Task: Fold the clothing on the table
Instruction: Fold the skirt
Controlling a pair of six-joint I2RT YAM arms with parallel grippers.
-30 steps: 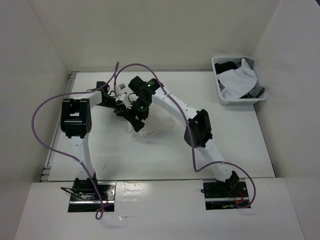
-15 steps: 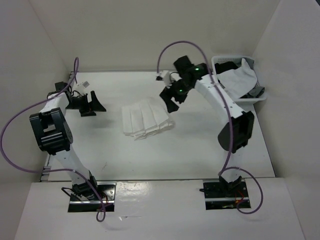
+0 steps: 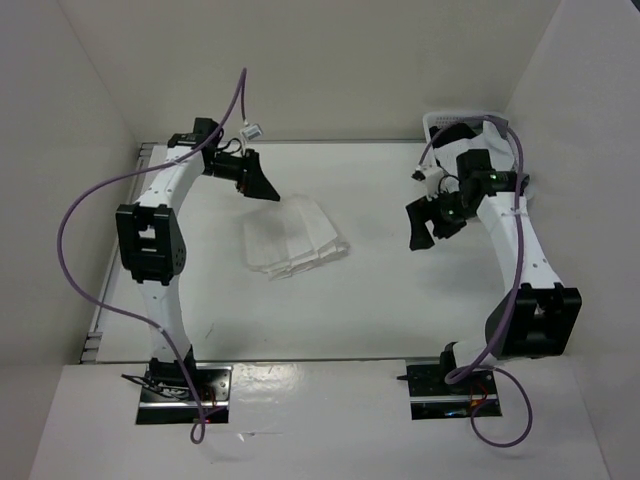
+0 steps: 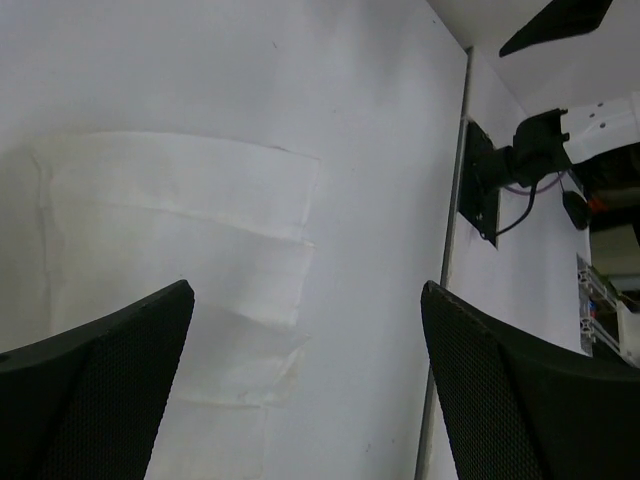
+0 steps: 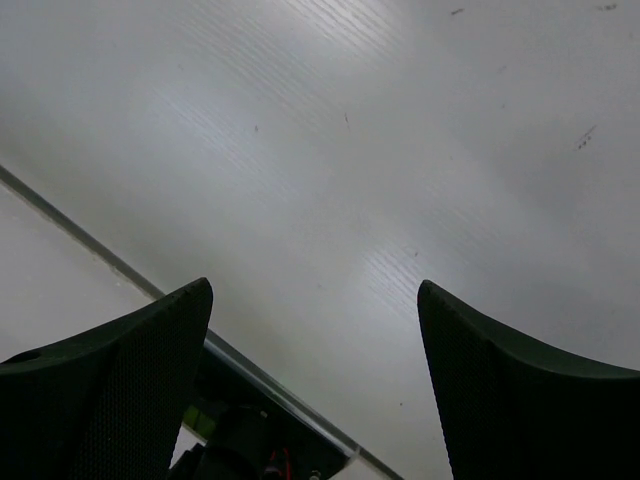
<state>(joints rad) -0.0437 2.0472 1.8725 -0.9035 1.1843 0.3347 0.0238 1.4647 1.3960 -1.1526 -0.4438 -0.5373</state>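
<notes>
White-walled enclosure, matte white counter (image 3: 380,290) with a metal rail on its left side; slotted basket (image 3: 450,121) in the far right corner, mostly hidden behind the right arm.

Clothing (image 3: 295,238) lies a little left of mid-counter as a compact layered bundle; stepped edges show in the left wrist view; nothing touches it.

Left tool (image 3: 267,190) spread wide, empty, just beside the bundle's far left corner; right tool (image 3: 428,228) also spread, empty, well apart to the right over bare counter.

Handling, as judged: thin, light, limp fabric; no stiffness to hold a crease; pleats likely to fan out if lifted by one layer; probably slides easily on the smooth counter. Best hold looks like a corner or the stepped edge, pinching through all layers together; lift low, both ends at once, or the stack may sag apart.
</notes>
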